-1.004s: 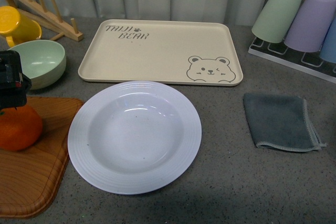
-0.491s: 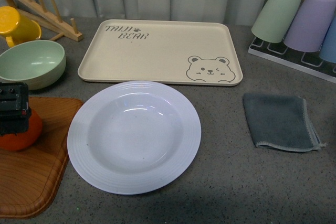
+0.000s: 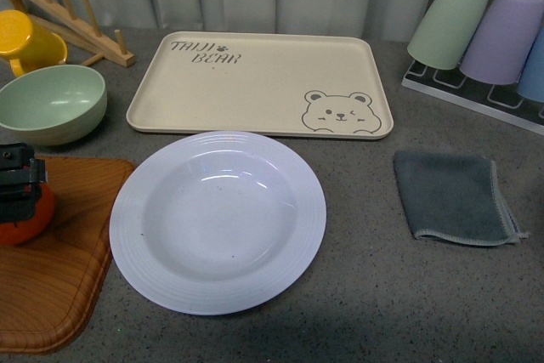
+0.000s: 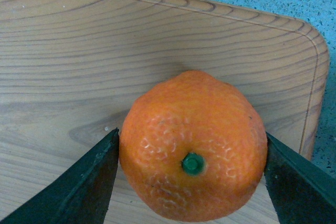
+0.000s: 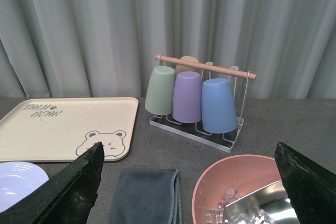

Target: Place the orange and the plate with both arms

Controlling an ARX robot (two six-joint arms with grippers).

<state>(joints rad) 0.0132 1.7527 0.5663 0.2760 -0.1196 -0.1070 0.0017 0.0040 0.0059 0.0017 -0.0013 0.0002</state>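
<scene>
orange [image 3: 25, 220] — top hidden by left jaws | blue cup [image 3: 535, 70] — cropped at edge

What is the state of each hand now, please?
Left hand: closing on the orange, fingers at both its sides.
Right hand: open, holding nothing.
</scene>
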